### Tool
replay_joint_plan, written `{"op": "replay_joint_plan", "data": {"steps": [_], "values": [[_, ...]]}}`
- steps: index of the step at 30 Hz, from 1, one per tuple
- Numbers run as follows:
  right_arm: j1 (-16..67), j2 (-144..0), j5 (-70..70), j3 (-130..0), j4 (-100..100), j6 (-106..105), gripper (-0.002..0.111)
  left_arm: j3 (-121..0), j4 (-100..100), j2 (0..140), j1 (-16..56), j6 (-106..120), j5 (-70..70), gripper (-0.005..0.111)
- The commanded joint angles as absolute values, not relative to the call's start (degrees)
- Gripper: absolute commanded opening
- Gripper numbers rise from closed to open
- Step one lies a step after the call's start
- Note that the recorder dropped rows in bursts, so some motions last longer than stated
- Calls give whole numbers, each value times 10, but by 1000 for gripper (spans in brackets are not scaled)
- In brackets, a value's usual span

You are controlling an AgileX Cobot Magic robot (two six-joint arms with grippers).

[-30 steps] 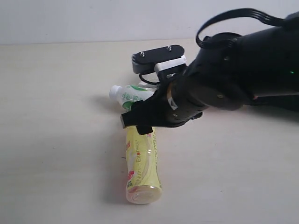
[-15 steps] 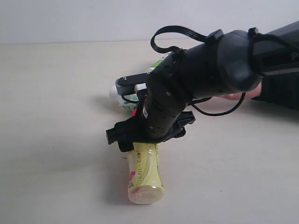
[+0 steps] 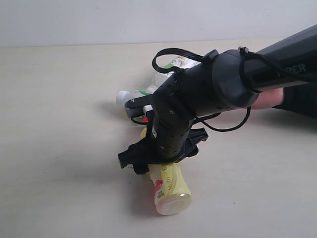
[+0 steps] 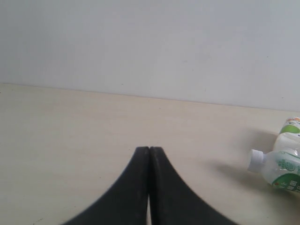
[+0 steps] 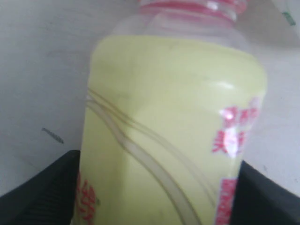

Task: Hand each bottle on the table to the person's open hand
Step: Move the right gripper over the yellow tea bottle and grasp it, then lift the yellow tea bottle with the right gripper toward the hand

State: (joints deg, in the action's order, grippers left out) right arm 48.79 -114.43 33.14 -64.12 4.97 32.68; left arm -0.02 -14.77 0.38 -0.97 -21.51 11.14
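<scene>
Closing evenly matters: the right gripper [image 5: 157, 190] stands jaws apart astride the yellow bottle [image 3: 171, 191], lying near-middle on the table [image 3: 59, 124]; centre on its body, then carry right toward the person's hand [image 3: 267, 99]

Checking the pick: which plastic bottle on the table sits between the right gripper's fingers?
The yellow plastic bottle with red lettering, lying on its side; the right gripper straddles it, the white-and-green labelled bottles lie beyond.
</scene>
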Motion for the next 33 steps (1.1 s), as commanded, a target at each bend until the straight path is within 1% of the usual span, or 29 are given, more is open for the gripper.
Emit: {"op": "replay_joint_plan", "data": {"steps": [1,6,8,10,15,18,20,29,33], "values": [[490,-1148,340,-644,47,319,70,0,-148,0,-10,-215,111,0],[490,-1148,342,-644,46,319,66,0,-148,0,-10,-215,111,0],[490,-1148,342,-644,46,319,61,0,-148,0,-10,-215,111,0],[490,-1148,343,-644,46,319,52,0,-148,0,-10,-215,111,0],[490,-1139,356,-644,49,315,20,0,-148,0,-10,-215,111,0],[490,-1127,367,-644,49,310,7,0,-148,0,-10,-215,111,0],[490,-1117,375,-644,49,309,1,0,-148,0,-10,-215,111,0],[492,-1049,412,-644,0,234,0,0,-148,0,-10,-215,111,0],[517,-1004,418,-640,-12,205,0,0,-148,0,-10,-215,111,0]]}}
